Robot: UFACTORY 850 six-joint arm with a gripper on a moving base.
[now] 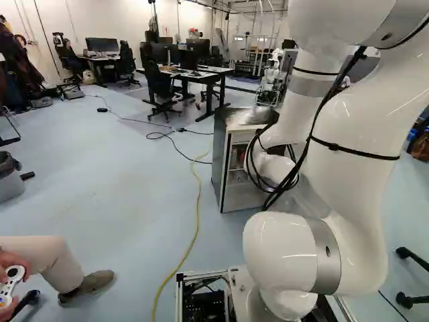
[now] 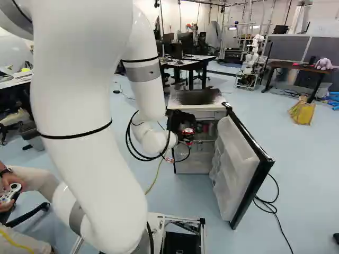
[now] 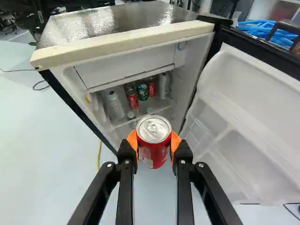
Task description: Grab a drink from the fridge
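In the right base view my gripper (image 2: pixel 187 138) is in front of the open fridge (image 2: pixel 198 107), with a red can (image 2: pixel 188 131) at its tip. The wrist view shows my gripper (image 3: pixel 153 144) shut on that red can (image 3: pixel 153 149), an orange pad pressing each side, the silver lid facing the camera. Beyond it, the fridge (image 3: pixel 126 43) holds several more cans on a shelf, among them a red one (image 3: pixel 132 100), a green one (image 3: pixel 142 91) and a silver one (image 3: pixel 164 85). In the left base view the arm hides the gripper.
The fridge door (image 2: pixel 238 169) stands wide open, its shelved inner side (image 3: pixel 253 136) close beside the gripper. A yellow cable (image 1: pixel 196 201) runs along the floor. Desks (image 1: pixel 201 76) and another robot (image 2: pixel 253 58) stand farther back. A seated person's leg (image 1: pixel 50 258) is near the base.
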